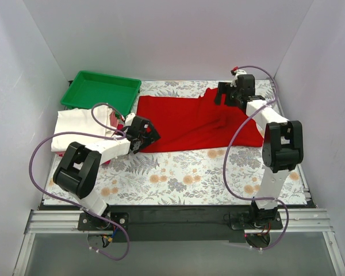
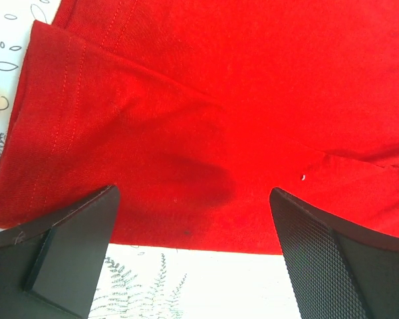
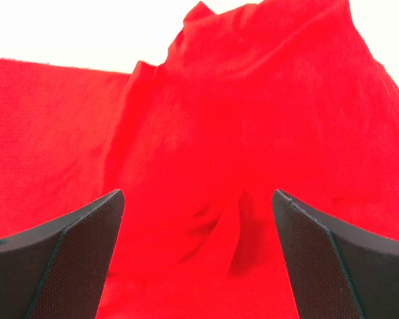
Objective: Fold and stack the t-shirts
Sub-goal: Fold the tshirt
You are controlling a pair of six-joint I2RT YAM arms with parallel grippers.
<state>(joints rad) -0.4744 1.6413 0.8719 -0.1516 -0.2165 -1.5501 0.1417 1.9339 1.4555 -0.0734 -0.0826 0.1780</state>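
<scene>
A bright red t-shirt point(image 1: 190, 123) lies spread across the middle of the floral table cover, bunched up at its far right corner. My left gripper point(image 1: 145, 137) is open at the shirt's near left edge; in the left wrist view the red hem point(image 2: 186, 219) lies between its fingers. My right gripper point(image 1: 221, 95) is open over the shirt's far right, bunched part, which fills the right wrist view point(image 3: 239, 133). A cream-white t-shirt point(image 1: 80, 129) lies folded at the left, with a strip of red cloth point(image 1: 114, 119) showing on it.
A green plastic tray point(image 1: 100, 91) stands at the far left behind the cream shirt. White walls enclose the table on three sides. The floral table cover point(image 1: 190, 178) lies bare in front of the red shirt.
</scene>
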